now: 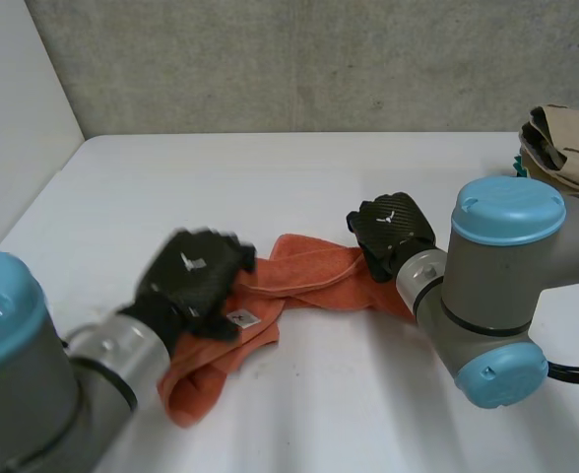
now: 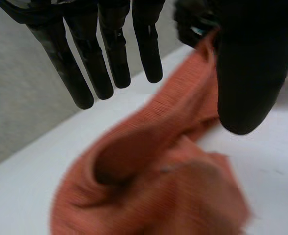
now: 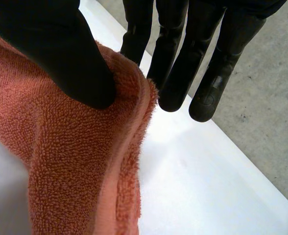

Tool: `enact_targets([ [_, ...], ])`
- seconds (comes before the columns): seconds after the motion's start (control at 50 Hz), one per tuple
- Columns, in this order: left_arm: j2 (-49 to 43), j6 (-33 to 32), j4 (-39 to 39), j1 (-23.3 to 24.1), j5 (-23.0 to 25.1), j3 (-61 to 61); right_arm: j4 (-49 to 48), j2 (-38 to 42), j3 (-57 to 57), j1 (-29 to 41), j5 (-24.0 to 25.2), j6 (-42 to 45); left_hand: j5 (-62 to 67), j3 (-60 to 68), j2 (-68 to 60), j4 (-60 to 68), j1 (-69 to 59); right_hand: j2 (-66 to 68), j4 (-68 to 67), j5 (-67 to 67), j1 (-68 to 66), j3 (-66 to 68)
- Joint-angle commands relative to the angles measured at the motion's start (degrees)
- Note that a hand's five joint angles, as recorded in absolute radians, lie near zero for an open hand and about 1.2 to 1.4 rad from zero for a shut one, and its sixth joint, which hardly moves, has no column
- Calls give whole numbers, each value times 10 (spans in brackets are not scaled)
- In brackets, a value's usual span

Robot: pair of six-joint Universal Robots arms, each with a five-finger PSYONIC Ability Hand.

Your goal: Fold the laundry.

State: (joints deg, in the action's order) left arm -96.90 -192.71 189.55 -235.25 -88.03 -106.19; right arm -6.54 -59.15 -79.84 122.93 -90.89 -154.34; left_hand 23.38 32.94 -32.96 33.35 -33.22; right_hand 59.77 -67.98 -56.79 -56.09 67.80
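The towel (image 1: 270, 315) lay across the table's (image 1: 270, 187) near middle, my left hand (image 1: 193, 281) over its left end, my right hand (image 1: 393, 232) at its right end; a laundry pile (image 1: 565, 148) sat far right.

Orange terry towel (image 3: 70, 161), looped and rough (white table (image 1: 270, 177) smooth, matt).

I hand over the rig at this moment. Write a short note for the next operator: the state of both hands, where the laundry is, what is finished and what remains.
Left hand: open, fingers straight, over the left part of the orange towel.
Right hand: pinches the towel's edge at its right end between thumb and fingers.
The towel lies bunched and twisted on the white table. A pile of beige clothes sits at the far right corner.
Done: no clean fold visible.
Left: spread the towel flat, then fold it. I cannot tell whether the pile needs folding.
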Motion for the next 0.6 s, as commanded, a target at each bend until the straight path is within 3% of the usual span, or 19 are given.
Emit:
enact_targets([
  [0.02, -101, -3, 11, 37, -84, 22, 1, 2, -6, 1, 2, 1, 29, 34, -33, 29, -31, 202, -120, -132, -239, 122],
  [0.2, -172, -24, 25, 38, -107, 69, 4, 2, -13, -1, -3, 5, 32, 37, -37, 33, -34, 202, -120, -132, -239, 122],
  [0.34, -166, -71, 81, 25, -108, 49, 6, -2, -18, -2, -3, 25, 289, 294, -294, 290, -291, 202, -120, -132, -239, 122],
  [0.42, -124, -80, 102, 20, -107, 22, 23, -4, -27, -16, -3, 61, 414, 419, -418, 414, -416, 202, -120, -132, -239, 122],
  [0.6, -12, -78, 101, -22, -99, -37, 80, -32, -38, -64, 3, 114, 411, 415, -415, 411, -413, 202, -120, -132, -239, 122],
])
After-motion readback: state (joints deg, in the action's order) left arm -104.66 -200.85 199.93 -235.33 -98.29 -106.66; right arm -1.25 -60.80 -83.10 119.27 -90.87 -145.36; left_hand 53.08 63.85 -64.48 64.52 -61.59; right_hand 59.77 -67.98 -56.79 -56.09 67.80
